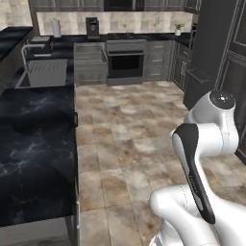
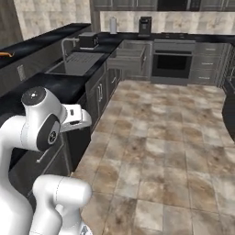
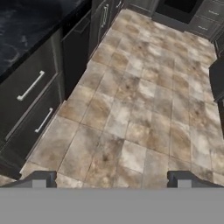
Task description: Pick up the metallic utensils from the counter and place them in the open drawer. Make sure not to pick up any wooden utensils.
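the pincer stands wide open with nothing between its two dark tips, which rise far apart over bare tiled floor. the black marbled worktop runs along the pincer's upper left, with dark drawer fronts and pale bar handles below its edge. far ahead, an open drawer juts from the cabinets beside the oven. a bright orange utensil lies on the worktop, well off from the pincer.

floor: beige-brown stone tiles | far wall: black-glass built-in oven | far left: grey metal sink basin | far counter: black coffee machine
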### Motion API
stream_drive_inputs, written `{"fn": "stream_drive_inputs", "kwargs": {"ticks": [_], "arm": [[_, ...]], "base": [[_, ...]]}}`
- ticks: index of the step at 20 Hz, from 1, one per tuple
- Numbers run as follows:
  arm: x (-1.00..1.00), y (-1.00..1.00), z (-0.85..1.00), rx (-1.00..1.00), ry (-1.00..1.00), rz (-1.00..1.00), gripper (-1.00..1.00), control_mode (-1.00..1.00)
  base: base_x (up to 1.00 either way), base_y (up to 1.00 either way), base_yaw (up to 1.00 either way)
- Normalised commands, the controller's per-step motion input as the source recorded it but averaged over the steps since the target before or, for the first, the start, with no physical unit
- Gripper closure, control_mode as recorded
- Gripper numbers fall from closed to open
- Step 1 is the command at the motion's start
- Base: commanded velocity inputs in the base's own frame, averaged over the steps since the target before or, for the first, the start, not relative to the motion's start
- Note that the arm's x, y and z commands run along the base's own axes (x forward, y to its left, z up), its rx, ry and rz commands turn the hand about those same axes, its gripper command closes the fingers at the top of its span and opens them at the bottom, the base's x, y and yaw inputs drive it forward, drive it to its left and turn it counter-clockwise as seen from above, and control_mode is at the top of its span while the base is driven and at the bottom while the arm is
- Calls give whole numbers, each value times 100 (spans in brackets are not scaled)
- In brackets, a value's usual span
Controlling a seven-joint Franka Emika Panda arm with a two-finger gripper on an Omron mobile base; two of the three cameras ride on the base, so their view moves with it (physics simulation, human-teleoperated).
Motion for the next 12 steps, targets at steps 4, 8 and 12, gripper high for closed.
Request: {"fn": "stream_drive_inputs", "kwargs": {"ticks": [4,8,12], "arm": [[0,0,0,0,0,0,-100,100],[0,0,0,0,0,0,-100,100],[0,0,0,0,0,0,-100,100]], "base": [[-100,18,-7],[-100,38,-9],[-91,66,-12]]}}
